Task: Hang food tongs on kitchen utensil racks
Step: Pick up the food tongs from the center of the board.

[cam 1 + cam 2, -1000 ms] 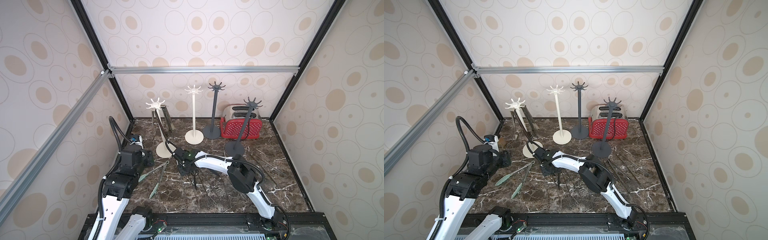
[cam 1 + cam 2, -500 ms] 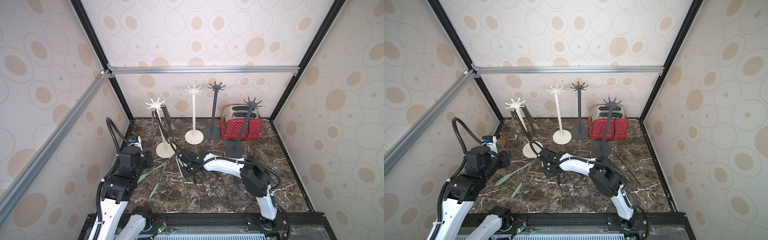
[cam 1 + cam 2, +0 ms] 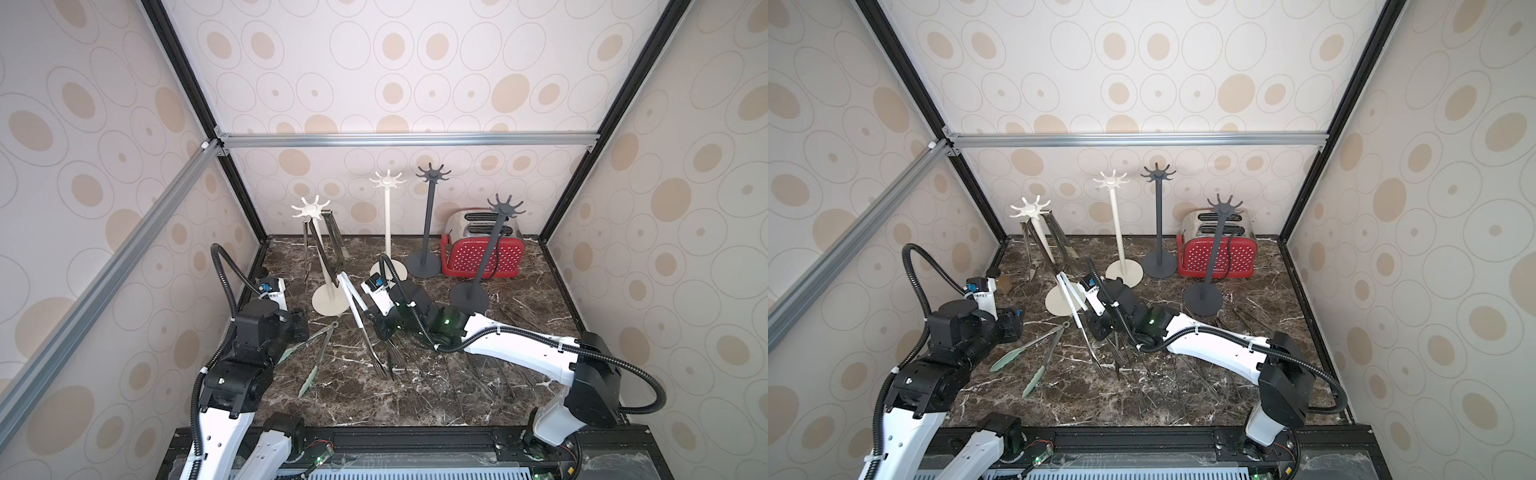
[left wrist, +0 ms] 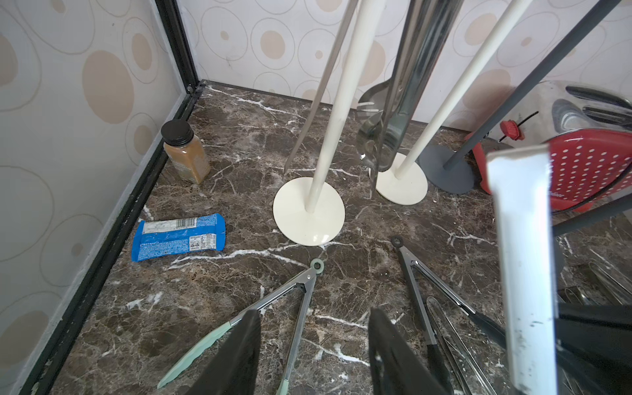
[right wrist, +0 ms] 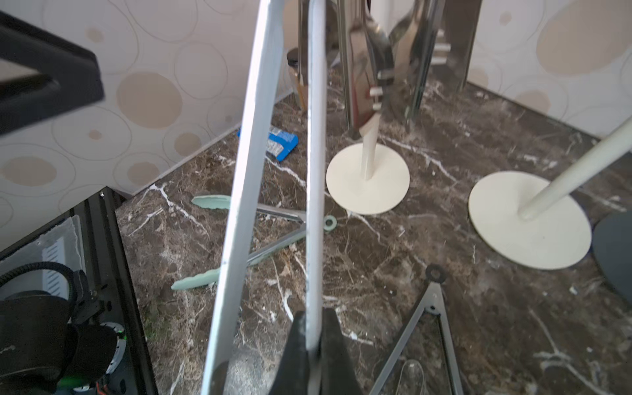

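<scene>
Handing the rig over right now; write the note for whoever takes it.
Right gripper: fingers shut on one arm of the white-armed tongs, held tilted up.
Left gripper: open, empty, above the green-tipped steel tongs on the marble.
Done: shiny steel tongs hang on the near cream hook-crowned rack.
Remaining: held pair, green pair, loose tongs; far cream rack, rear grey rack, front grey rack look bare.

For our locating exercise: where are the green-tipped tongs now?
In both top views the green-tipped tongs lie on the marble tabletop's left side, in front of the nearer cream rack's base.
</scene>
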You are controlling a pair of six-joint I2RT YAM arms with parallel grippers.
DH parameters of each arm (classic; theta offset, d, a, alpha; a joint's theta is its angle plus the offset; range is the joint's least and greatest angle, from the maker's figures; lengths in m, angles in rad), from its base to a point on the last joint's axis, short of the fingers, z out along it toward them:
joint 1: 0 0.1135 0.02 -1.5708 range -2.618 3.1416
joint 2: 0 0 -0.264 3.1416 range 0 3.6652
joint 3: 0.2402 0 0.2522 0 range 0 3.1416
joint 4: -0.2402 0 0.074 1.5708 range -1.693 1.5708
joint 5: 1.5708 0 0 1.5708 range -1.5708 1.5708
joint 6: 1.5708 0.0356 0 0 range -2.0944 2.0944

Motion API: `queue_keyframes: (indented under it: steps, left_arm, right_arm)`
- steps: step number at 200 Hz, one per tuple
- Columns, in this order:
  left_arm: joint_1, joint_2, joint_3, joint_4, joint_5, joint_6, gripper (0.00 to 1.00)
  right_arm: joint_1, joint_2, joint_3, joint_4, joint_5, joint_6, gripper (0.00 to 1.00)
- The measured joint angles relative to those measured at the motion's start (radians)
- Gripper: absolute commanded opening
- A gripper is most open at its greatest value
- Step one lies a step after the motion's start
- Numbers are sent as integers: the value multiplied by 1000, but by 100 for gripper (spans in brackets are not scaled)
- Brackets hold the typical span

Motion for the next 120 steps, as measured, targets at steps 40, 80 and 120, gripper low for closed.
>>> queue_keyframes:
  steps: [40, 80, 120]
  left_arm:
    - [0, -2, -3, 15, 19, 2, 51]
    - [0, -2, -15, 22, 32, 3, 51]
    - [0, -1, -28, 24, 40, 3, 51]
  right_arm:
    - [0, 8, 111, 26, 29, -74, 0]
    - [0, 39, 243, 52, 58, -106, 0]
    - [-1, 130, 391, 24, 102, -115, 0]
